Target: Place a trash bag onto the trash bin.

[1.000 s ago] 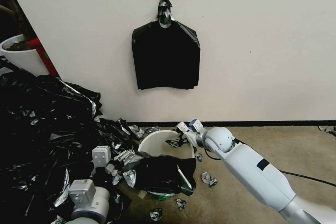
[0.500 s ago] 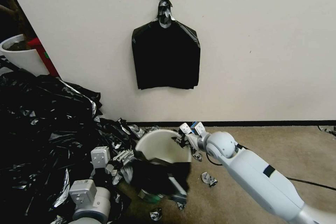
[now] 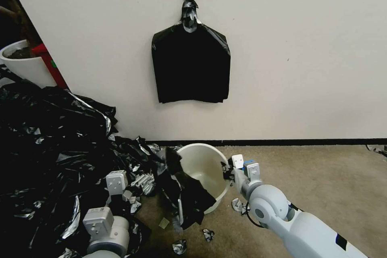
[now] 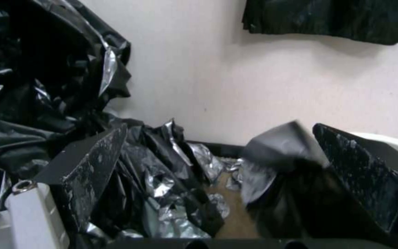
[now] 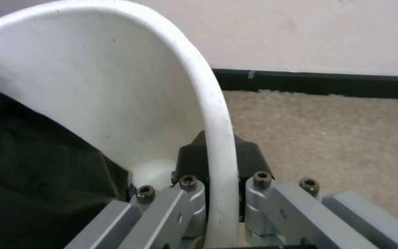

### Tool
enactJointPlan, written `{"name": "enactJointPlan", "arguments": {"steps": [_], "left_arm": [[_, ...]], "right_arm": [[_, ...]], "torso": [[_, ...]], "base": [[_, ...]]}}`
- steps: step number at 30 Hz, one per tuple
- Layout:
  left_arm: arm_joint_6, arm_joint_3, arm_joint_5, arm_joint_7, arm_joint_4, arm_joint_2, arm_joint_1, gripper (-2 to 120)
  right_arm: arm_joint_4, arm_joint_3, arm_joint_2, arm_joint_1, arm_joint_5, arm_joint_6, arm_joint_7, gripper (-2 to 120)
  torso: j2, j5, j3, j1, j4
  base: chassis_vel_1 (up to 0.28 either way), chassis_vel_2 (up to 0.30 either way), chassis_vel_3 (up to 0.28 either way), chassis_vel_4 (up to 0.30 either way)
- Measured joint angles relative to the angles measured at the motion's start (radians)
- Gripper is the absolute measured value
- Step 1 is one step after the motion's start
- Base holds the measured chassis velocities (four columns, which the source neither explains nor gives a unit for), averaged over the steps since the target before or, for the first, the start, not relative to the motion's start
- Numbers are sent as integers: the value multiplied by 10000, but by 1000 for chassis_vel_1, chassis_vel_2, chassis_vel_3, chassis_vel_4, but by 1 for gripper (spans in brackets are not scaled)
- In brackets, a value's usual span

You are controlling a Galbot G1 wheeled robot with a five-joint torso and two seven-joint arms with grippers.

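The cream-white trash bin point(image 3: 201, 169) leans over on the carpet with its mouth turned up toward me. My right gripper point(image 3: 226, 169) is shut on its right rim; in the right wrist view the rim point(image 5: 208, 86) runs between the gripper point(image 5: 219, 166) fingers. The black trash bag point(image 3: 183, 191) hangs crumpled over the bin's left rim and down its near side, and also shows dark inside the bin point(image 5: 33, 162). My left gripper point(image 3: 147, 180) sits just left of the bag. Its fingers point(image 4: 93, 159) stand wide open, with nothing between them.
A huge heap of black plastic sheeting point(image 3: 48, 149) covers the floor on the left. A flat bundle of black bags point(image 3: 189, 66) hangs from a wall hook. A white planter pot point(image 3: 24, 66) stands far left. Foil-like scraps point(image 3: 240, 205) litter the carpet near the bin.
The right arm drew back toward me, pulling the bin's rim right and tipping the bin. The bag slid from the near rim to hang at the left side.
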State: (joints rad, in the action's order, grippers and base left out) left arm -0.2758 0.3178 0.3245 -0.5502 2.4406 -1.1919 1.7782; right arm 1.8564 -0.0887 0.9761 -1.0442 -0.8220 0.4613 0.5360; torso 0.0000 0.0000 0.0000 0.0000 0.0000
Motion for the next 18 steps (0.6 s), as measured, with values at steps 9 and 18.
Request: {"name": "enactJointPlan", "arguments": {"steps": [9, 18], "left_arm": [[62, 246, 10, -21, -393, -105, -195, 100], [115, 288, 15, -24, -798, -218, -340, 100]], "right_arm": [[-309, -99, 196, 70, 96, -623, 926, 7], [-40, 19, 50, -251, 1513, -1759, 578, 34]], "torso": [[1, -3, -1, -1, -1], [0, 2, 1, 0, 3]], "base": [[0, 0, 0, 0], [0, 0, 0, 0]]}}
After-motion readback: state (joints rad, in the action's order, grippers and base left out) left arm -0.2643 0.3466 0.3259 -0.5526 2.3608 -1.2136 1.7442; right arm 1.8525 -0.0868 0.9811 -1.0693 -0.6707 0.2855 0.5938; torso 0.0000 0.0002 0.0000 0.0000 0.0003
